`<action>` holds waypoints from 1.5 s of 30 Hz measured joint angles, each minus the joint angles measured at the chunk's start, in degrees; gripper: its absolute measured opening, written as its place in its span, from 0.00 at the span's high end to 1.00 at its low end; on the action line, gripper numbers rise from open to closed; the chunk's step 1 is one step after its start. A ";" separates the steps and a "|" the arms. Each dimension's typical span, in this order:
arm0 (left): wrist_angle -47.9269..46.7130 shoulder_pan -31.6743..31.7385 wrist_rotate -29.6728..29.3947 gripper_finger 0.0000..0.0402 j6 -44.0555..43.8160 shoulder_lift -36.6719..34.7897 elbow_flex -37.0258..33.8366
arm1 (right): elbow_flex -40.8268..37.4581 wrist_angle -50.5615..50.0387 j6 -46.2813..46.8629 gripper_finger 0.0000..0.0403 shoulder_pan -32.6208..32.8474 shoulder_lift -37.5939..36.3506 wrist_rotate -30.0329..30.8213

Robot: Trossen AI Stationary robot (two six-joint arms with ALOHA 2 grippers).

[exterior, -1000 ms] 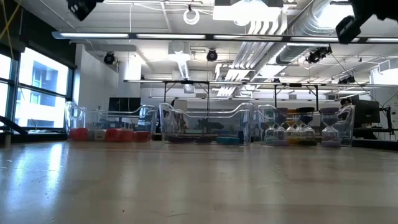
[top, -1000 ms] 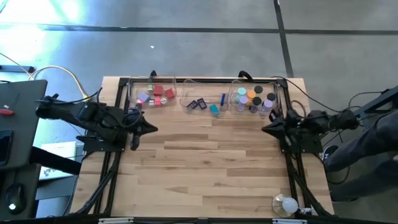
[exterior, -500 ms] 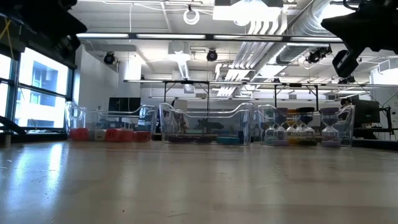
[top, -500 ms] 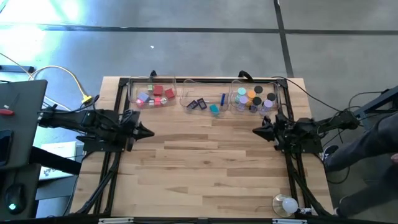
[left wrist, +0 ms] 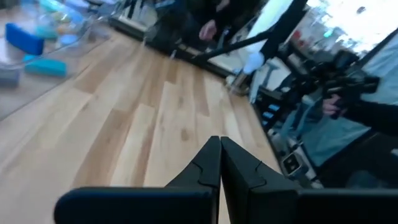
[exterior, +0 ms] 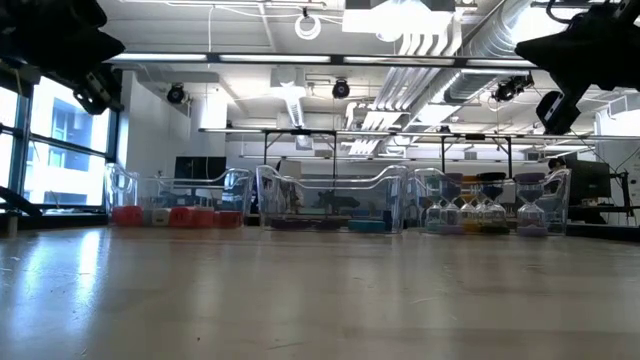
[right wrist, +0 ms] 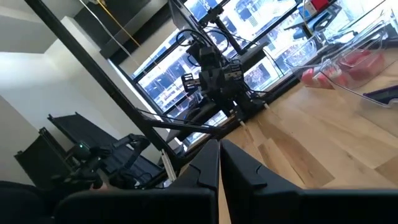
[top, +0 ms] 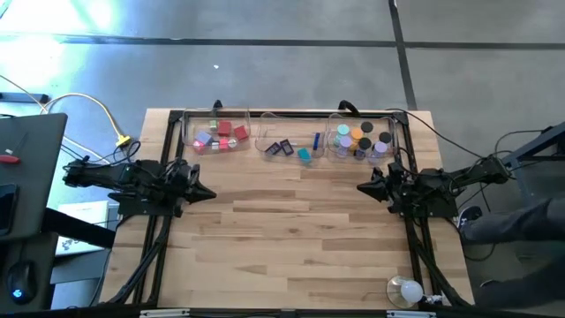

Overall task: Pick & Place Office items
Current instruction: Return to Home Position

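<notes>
Left gripper [top: 209, 193] and right gripper [top: 361, 187], both pinched closed and empty, flank the desk's [top: 291, 238] middle. The office items [top: 305, 155] lie beyond them in the far clear trays [top: 258, 140].

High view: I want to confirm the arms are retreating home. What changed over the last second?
Both arms drew back from the clear trays: the left gripper slid outward to its own side, the right gripper edged toward the middle. Both are shut and empty. The office items in the trays stayed put.
</notes>
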 joint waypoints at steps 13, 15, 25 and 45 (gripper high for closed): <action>11.06 0.00 3.86 1.00 -3.00 -2.48 -9.49 | 0.02 -5.54 3.60 0.99 0.02 -0.01 0.14; 12.50 0.00 4.72 1.00 -2.86 -2.48 -10.42 | 0.02 -6.57 5.24 0.99 0.02 0.01 0.20; 18.35 -0.02 6.38 1.00 -3.30 -2.46 -14.91 | 0.02 -4.69 5.49 0.99 0.00 -0.01 4.75; 18.75 0.00 6.58 1.00 2.64 -2.22 -15.15 | 0.04 -7.05 -1.02 0.99 0.00 0.01 4.60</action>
